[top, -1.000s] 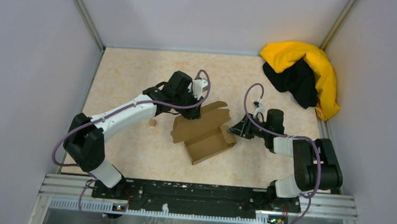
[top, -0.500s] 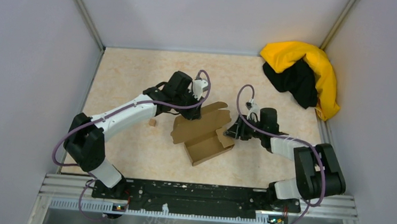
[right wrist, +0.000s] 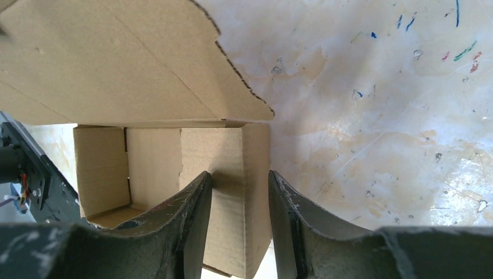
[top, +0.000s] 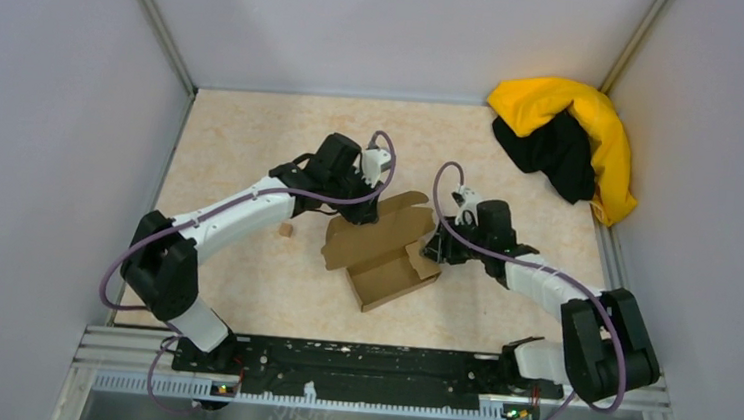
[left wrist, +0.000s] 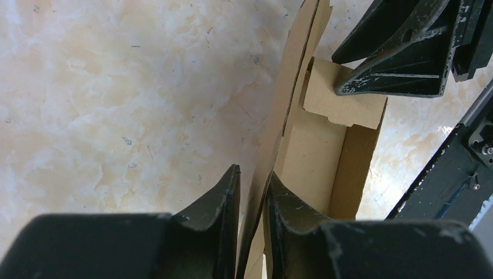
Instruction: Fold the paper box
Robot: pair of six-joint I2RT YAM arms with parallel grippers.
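The paper box (top: 388, 272) is a brown cardboard tray lying mid-table, its lid flap raised along the far side. My left gripper (top: 368, 213) is shut on that lid flap. In the left wrist view the flap (left wrist: 290, 87) runs edge-on between the fingers of my left gripper (left wrist: 254, 180). My right gripper (top: 434, 247) is at the box's right end. In the right wrist view my right gripper (right wrist: 239, 180) is open, one finger on top of the folded-in end flap and one outside. The short side wall (right wrist: 244, 157) stands between them, below the lid (right wrist: 116, 64).
A tiny cardboard scrap (top: 286, 229) lies left of the box beside my left forearm. A yellow-and-black cloth heap (top: 574, 136) fills the far right corner. Grey walls close the table on the left, back and right.
My right arm has turned its gripper a little at the box's right side wall. The box's right end has shifted slightly. My left gripper has kept its hold and place.
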